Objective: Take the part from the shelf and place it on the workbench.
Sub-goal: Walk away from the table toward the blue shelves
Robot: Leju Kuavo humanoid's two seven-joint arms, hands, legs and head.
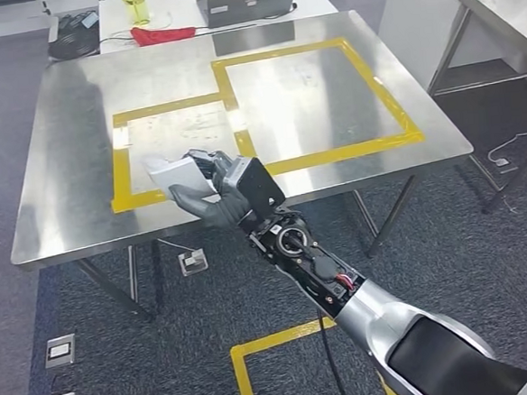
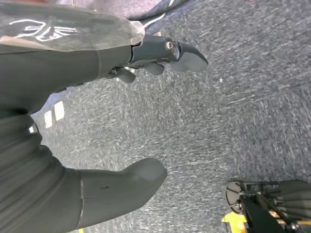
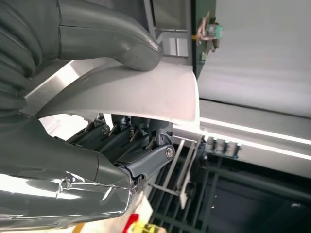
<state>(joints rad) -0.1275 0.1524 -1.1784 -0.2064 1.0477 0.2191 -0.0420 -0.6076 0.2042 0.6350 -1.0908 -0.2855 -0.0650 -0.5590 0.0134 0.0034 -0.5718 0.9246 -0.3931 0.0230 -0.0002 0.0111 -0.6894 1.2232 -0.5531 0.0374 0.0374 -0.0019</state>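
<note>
Beyond sit a laptop [image 1: 247,0], a red cloth [image 1: 162,34] and perhaps a yellow-green bottle [image 1: 136,5].

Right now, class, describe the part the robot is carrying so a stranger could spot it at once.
Find the steel workbench marked with yellow tape. Over its near edge the right hand holds the part: a curved white piece, the one pale thing among dark fingers.

Workbench [image 1: 75,174] of glossy brushed metal (scuffed inside the tape); part [image 1: 177,178] smooth, matt white.
</note>
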